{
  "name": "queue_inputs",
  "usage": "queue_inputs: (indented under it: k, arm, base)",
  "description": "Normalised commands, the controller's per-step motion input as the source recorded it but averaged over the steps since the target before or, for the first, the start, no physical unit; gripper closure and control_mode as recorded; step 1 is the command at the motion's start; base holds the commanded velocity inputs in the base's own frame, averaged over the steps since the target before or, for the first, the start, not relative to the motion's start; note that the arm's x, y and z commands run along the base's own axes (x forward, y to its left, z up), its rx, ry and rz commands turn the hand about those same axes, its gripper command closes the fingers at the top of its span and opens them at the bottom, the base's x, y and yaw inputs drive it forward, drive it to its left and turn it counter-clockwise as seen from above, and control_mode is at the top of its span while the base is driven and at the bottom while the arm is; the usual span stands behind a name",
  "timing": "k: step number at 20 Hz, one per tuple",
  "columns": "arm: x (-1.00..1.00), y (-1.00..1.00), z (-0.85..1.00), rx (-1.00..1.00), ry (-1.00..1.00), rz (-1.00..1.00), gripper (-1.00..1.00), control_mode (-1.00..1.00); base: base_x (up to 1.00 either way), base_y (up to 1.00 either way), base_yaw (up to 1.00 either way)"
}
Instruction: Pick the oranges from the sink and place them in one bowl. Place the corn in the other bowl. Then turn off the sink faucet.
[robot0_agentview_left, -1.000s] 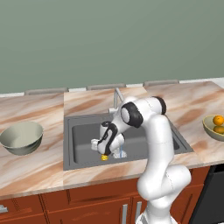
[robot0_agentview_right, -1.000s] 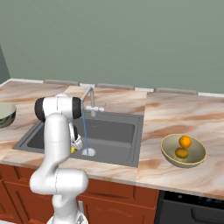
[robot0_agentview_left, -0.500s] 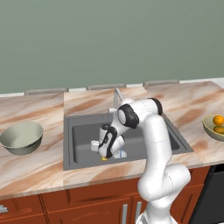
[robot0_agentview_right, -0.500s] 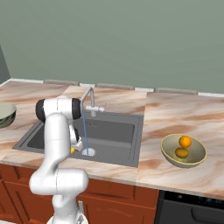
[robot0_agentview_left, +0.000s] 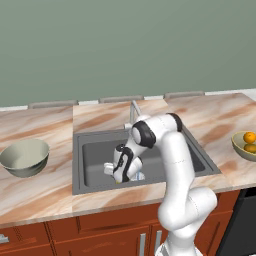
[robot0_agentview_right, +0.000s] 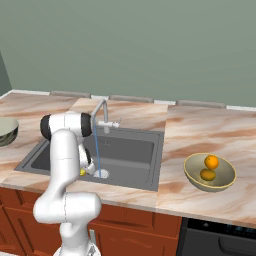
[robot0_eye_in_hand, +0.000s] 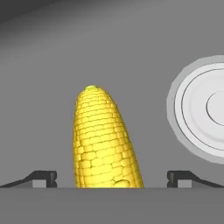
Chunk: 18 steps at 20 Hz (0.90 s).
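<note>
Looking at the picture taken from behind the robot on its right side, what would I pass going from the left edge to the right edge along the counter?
Grey-green bowl → robot arm → faucet with its running water → khaki bowl holding two oranges.

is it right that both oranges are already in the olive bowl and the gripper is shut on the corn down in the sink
Not quite. The oranges do sit in the olive bowl, but the gripper is open, not shut: the hand view shows its fingertips standing apart on either side of the corn, which lies on the sink floor.
</note>
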Motion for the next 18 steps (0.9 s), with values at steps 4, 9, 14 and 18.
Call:
queue_inputs:
  k: [4, 9, 14, 18]
  arm:
    - [0.01, 0.0, -0.18, 0.0, -0.04, 0.0, -1.0, -1.0]
    - [0.03, 0.0, -0.21, 0.0, -0.03, 0.0, 1.0, -1.0]
    - [0.28, 0.01, 0.01, 0.0, 0.0, -0.02, 1.0, -1.0]
    - [0.23, 0.0, 0.47, 0.0, 0.0, -0.02, 1.0, -1.0]
  base:
    - [0.0, 0.0, 0.0]
    - [0.0, 0.0, 0.0]
    - [0.0, 0.0, 0.0]
    - [0.0, 0.0, 0.0]
